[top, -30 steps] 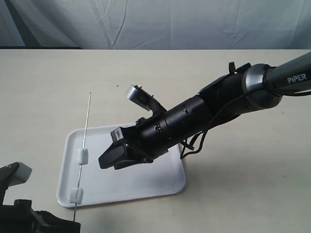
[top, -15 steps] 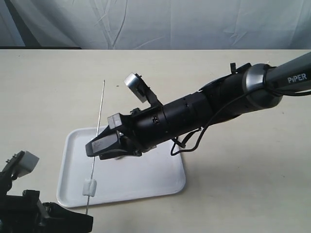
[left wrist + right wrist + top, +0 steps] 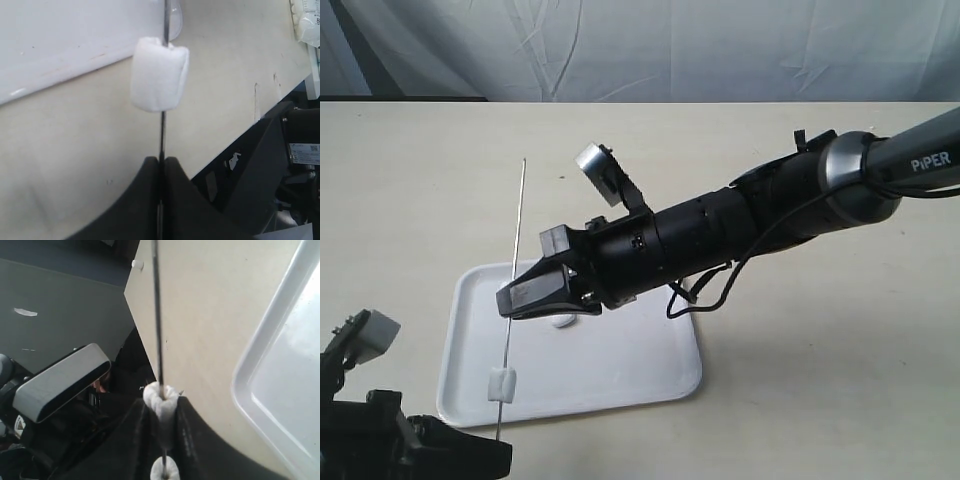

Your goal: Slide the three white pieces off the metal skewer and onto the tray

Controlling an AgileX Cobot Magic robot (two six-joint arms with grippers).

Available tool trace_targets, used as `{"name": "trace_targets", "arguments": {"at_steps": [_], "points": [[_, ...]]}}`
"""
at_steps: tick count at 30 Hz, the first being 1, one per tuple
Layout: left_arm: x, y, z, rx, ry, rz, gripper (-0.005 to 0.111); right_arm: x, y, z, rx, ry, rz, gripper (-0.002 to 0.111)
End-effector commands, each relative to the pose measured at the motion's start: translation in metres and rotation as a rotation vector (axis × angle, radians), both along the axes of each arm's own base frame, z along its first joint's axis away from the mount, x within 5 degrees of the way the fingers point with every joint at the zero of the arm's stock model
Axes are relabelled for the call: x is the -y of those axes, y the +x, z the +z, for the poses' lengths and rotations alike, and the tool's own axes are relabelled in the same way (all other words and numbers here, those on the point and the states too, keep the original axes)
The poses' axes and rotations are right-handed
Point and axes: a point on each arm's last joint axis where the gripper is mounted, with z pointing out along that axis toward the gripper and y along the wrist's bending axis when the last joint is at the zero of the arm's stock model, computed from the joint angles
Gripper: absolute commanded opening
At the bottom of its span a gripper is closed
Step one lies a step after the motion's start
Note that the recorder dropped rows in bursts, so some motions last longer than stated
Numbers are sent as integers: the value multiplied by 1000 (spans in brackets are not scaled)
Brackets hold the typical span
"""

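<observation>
- My left fingers (image 3: 145, 200) clamp the skewer (image 3: 516, 230) at its lower end.
- My right fingers (image 3: 135, 435) pinch one white piece (image 3: 161, 399).
- A second white piece (image 3: 501, 384) hangs threaded over the tray (image 3: 620, 380) rim.

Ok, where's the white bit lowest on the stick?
Exterior view, lower left: the white piece sits on the metal skewer by the tray's lower rim, just above the left gripper.

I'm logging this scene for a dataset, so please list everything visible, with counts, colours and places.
table: one, beige, beneath everything
curtain: one, pale grey, behind the table
tray: one, white, on the table
metal skewer: one, grey, slanting above the tray's edge
white pieces: three, white; two on the skewer, one loose on the tray
left gripper: one, black, shut on the skewer's lower end
right gripper: one, black, shut on the upper skewered piece
</observation>
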Motion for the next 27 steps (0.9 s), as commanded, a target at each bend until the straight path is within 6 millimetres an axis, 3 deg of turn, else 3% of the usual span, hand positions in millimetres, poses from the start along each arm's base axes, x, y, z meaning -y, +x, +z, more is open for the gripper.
{"name": "trace_targets", "arguments": {"at_steps": [1, 12, 27], "points": [[0, 0, 0, 4, 4, -9, 0, 0, 0, 4, 16, 24, -7, 15], [2, -7, 0, -20, 2, -95, 0, -3, 11, 7, 81, 2, -42, 15], [-4, -20, -13, -57, 61, -118, 0, -16, 43, 32, 234, -19, -150, 15]]}}
